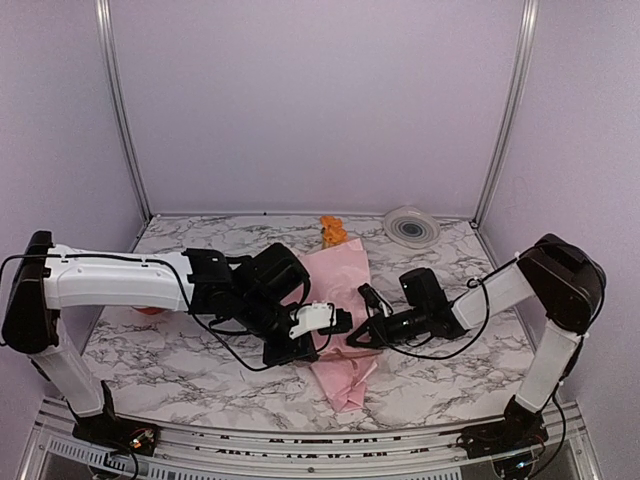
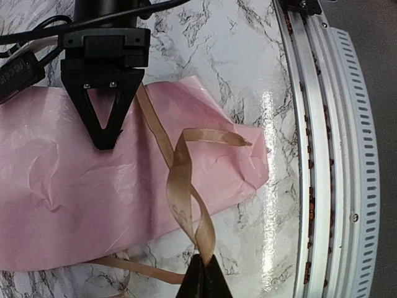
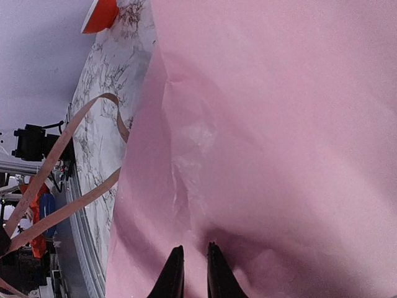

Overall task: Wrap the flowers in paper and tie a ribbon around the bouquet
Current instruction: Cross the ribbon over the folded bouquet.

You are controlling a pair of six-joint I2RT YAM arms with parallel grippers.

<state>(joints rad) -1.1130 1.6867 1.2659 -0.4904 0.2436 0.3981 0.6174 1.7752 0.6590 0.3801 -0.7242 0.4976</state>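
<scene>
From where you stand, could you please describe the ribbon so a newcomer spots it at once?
On the marble table, find the pink paper between the arms. The ribbon loops over its near end, pinched by the left gripper: narrow and tan, unlike the broad sheet.

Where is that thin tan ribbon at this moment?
In the left wrist view, the narrow beige-tan ribbon loops up over the tapered end of the crinkly pink paper wrap. It is pinched in the shut left gripper, just beside the right gripper.
</scene>
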